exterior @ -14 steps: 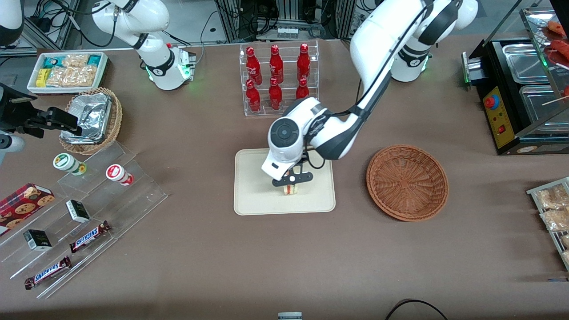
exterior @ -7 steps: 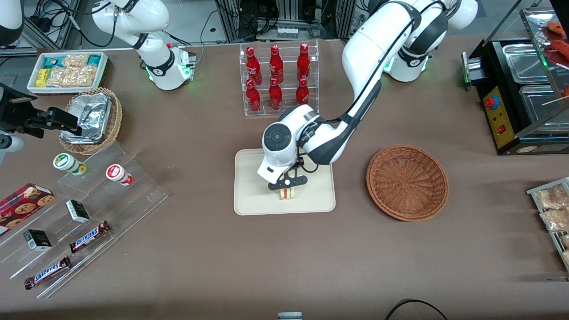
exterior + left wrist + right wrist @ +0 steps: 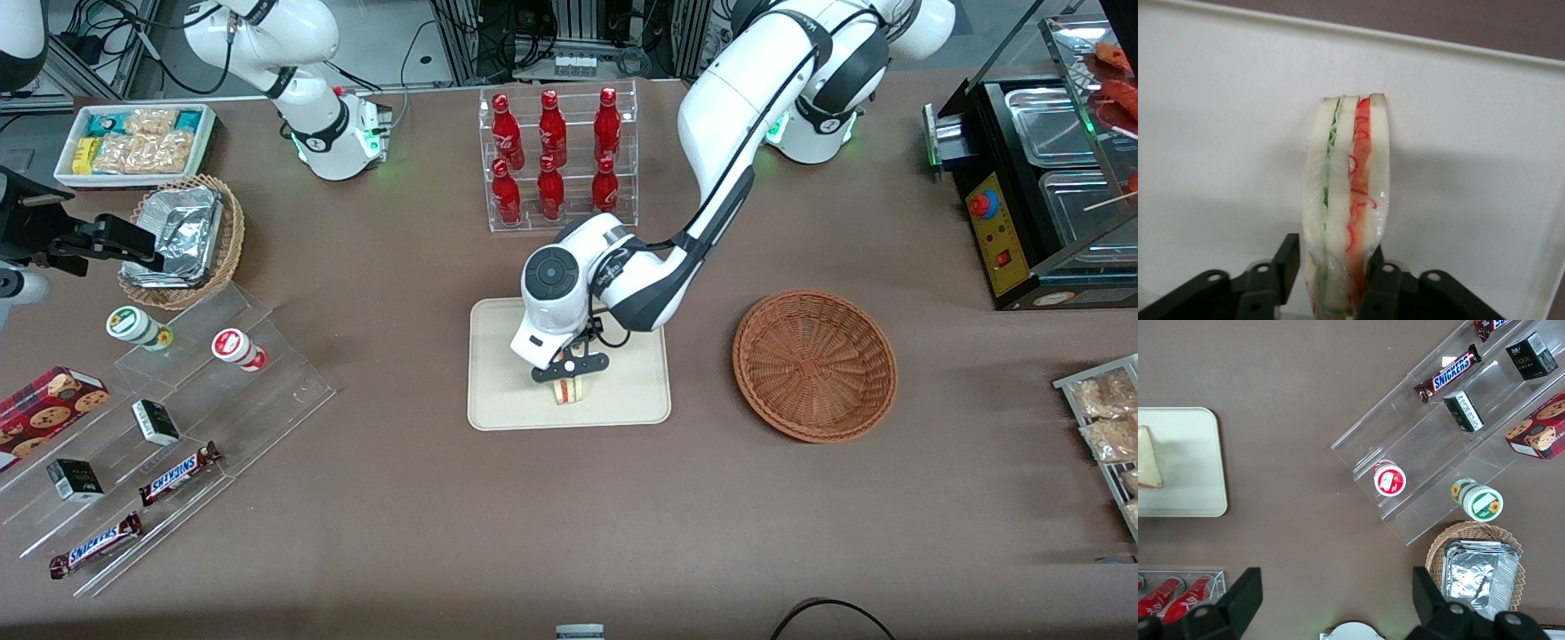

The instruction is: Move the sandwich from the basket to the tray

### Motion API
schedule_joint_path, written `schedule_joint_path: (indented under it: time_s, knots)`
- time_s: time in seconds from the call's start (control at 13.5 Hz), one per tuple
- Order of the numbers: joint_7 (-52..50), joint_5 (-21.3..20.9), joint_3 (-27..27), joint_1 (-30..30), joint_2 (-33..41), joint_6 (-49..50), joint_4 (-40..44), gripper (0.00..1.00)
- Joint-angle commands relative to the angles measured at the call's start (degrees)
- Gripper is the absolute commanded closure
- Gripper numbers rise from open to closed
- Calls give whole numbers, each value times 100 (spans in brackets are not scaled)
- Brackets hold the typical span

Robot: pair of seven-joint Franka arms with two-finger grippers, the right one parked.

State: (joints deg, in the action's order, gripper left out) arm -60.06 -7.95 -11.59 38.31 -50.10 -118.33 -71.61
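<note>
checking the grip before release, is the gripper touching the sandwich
Not touching. The left wrist view shows the gripper over the tray, its fingers opening on either side of the sandwich, no longer clamping it.

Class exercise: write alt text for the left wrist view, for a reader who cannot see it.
A triangular sandwich stands upright between the gripper's two black fingers, over the cream-white tray. White bread alternates with a green layer and a red one along the sandwich's cut edge. Brown table shows past the tray's rim.
</note>
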Motion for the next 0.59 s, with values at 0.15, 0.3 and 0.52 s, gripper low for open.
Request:
schedule_joint_path:
  time_s: [0.15, 0.3, 0.52]
  knots:
    - [-155, -277, 52, 81, 202, 90, 147, 0]
    - [-155, -268, 52, 63, 395, 213, 147, 0]
    - [-119, -190, 52, -33, 563, 276, 287, 0]
